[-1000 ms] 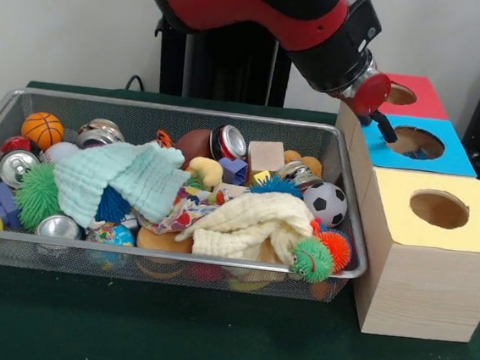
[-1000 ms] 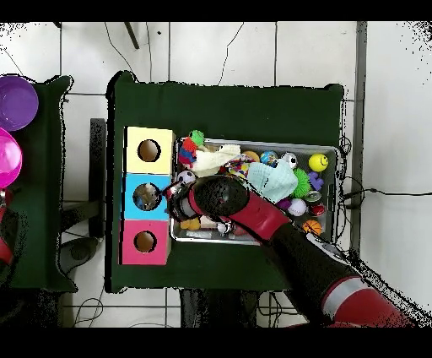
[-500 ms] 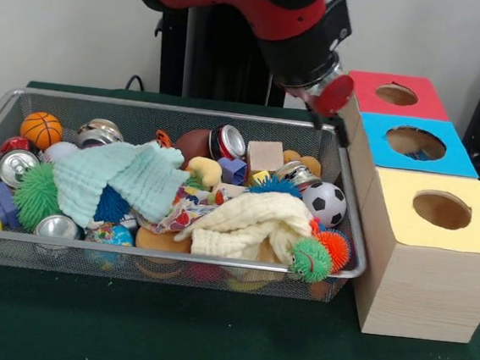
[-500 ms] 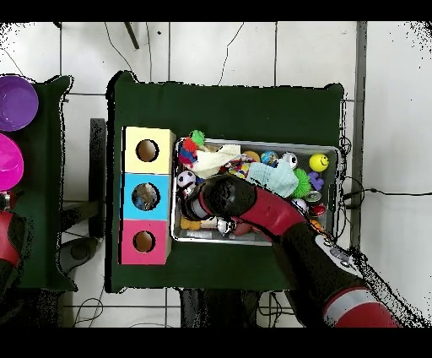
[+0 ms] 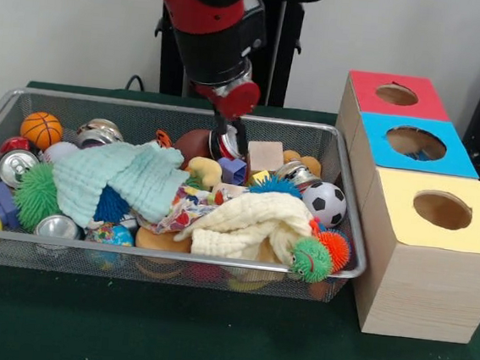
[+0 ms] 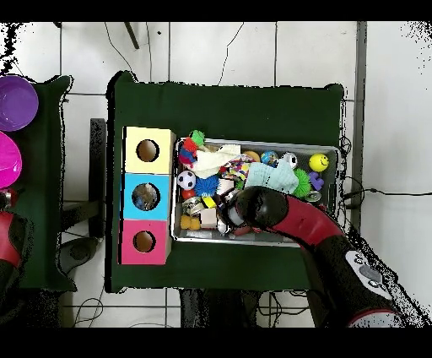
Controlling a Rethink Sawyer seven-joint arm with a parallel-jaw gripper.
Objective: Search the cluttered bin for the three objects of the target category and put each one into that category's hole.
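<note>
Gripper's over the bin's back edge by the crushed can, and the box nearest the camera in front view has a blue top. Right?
Not quite. In the front view the nearest box has a yellow top; blue is the middle one. The gripper is indeed over the bin by the can.

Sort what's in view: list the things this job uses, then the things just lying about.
Job:
- wire bin of clutter
- red box, blue box, yellow box, each with a hole
- hand, over the bin

Lying about:
- purple bowl
- pink bowl

You are seeing the gripper (image 5: 234,135) hanging over the cluttered bin (image 5: 179,109), just above a can (image 5: 227,142) beside a wooden block (image 5: 266,156).
</note>
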